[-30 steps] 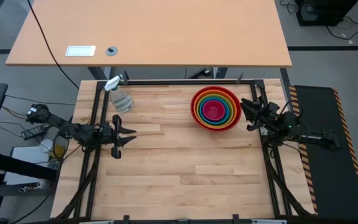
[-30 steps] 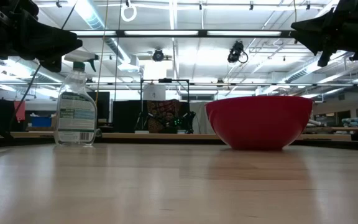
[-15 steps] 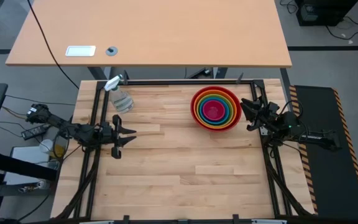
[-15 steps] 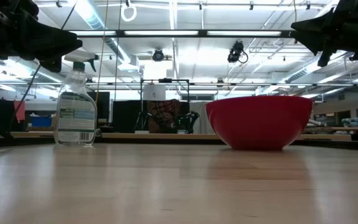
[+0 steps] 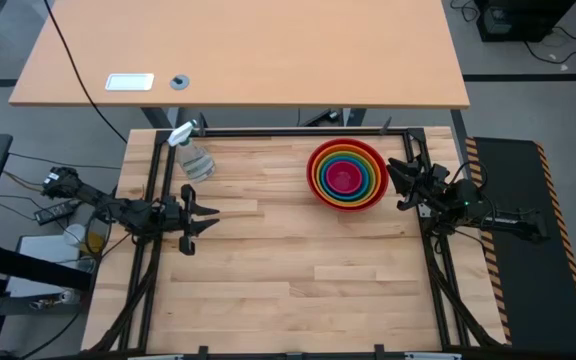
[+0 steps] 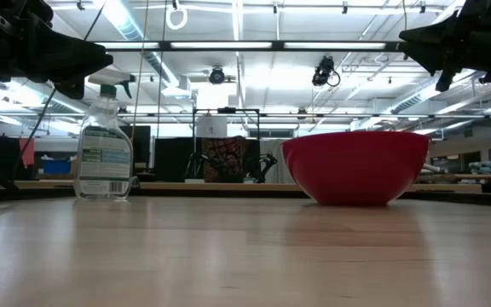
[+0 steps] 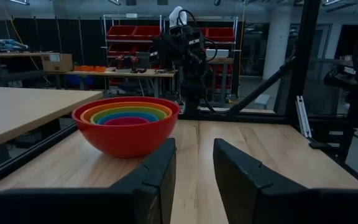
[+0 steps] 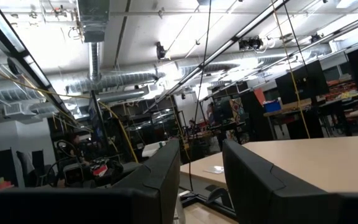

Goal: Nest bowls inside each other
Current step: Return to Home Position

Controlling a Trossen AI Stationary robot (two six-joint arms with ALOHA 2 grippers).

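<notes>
Red-rimmed bowls [image 5: 346,174] nested beside right claw [image 5: 395,185]; left claw [image 5: 212,216] apart

Over the last second, no shift is recorded on the table [image 5: 298,290]. One small change is seen in the low view, in the background: a dark shape [image 6: 267,164] has come into sight just left of the red bowl [image 6: 356,170]. What it is cannot be told.

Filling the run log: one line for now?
bowls: nested, red outermost | left gripper: open, left edge | right gripper: open, right edge
</notes>
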